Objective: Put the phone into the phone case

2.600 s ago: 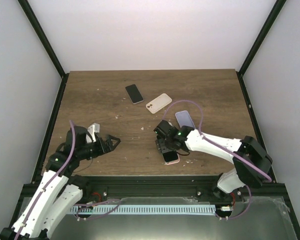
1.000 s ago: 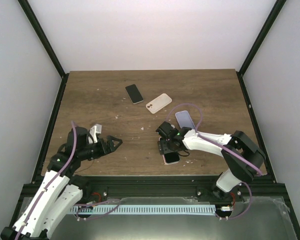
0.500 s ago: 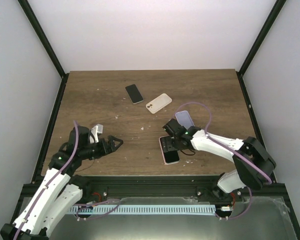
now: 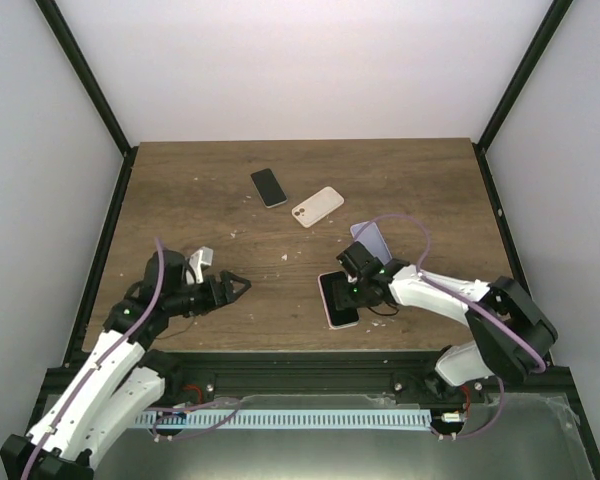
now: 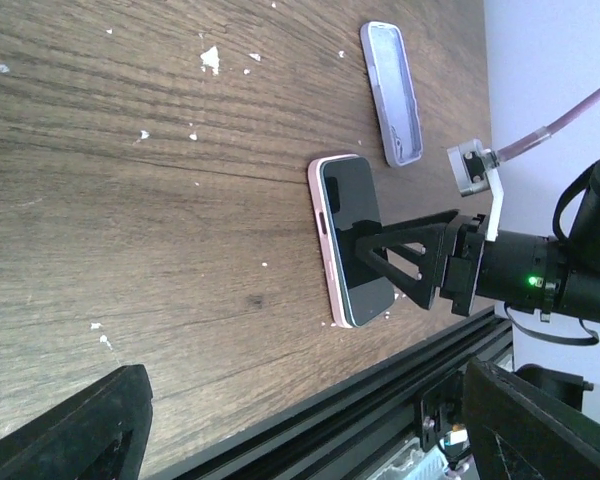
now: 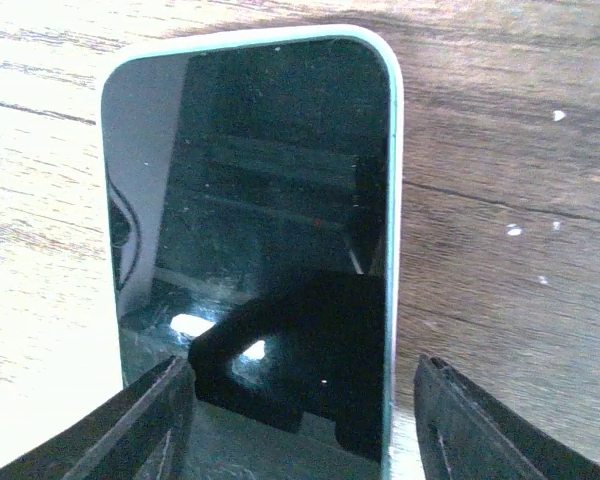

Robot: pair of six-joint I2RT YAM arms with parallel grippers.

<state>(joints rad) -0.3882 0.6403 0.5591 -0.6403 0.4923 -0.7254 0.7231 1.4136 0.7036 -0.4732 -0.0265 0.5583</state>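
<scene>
Phone (image 4: 337, 292) outside purple case (image 4: 342, 325)

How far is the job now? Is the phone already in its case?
Not done, it seems: a phone lies outside the purple case. In hand: the right hand, open, hovers over it; left hand holds nothing. Left: this phone, then perhaps the bare black phone and cream case.

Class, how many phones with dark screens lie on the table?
2. A bare phone lies toward the back, centre; a pink-edged phone lies near the front edge.

walls (image 4: 300, 70): plain white | table (image 4: 180, 210): dark wood, possibly crumb-flecked | frame (image 4: 87, 75): black
</scene>
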